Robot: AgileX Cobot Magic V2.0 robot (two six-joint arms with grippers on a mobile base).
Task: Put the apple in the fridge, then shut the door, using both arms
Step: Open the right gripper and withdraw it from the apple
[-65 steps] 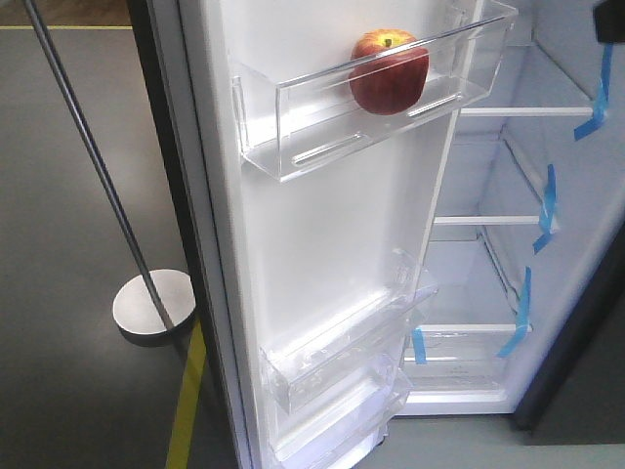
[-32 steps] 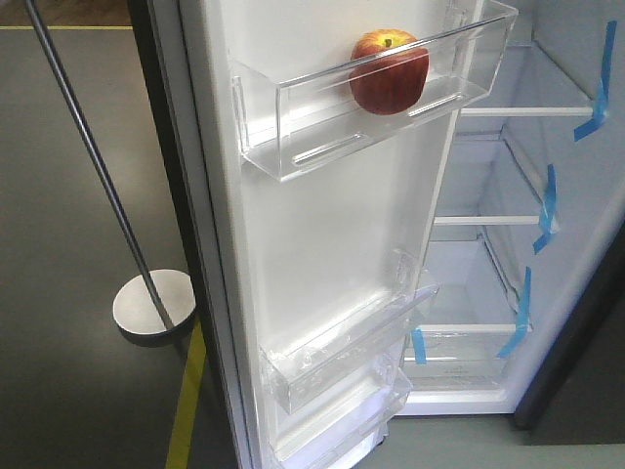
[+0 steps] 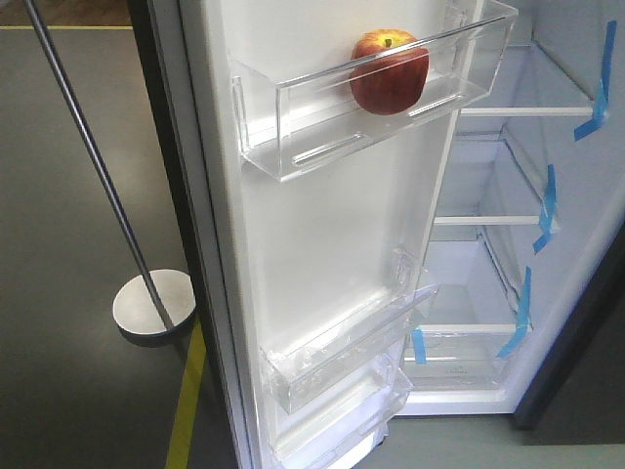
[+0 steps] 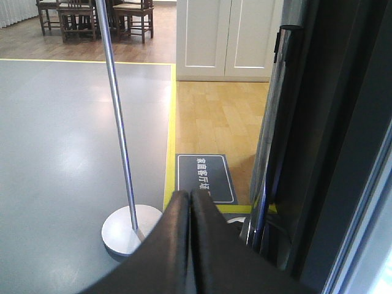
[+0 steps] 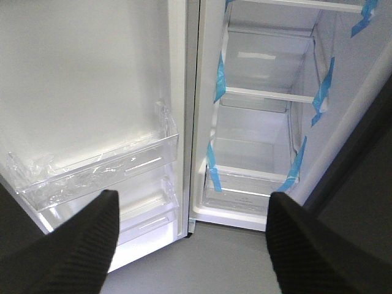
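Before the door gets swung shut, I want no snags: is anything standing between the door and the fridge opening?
Nothing visible stands between the door and the fridge. The apple sits in the door's top bin; the pole stand is outside the door. The open right pincer faces the opening.

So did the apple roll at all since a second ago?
No. The apple sits in the same spot in the top door bin, near the bin's middle, just as before.

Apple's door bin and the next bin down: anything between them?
Nothing. The front view shows only bare white door between the upper bin holding the apple and the lower bin.
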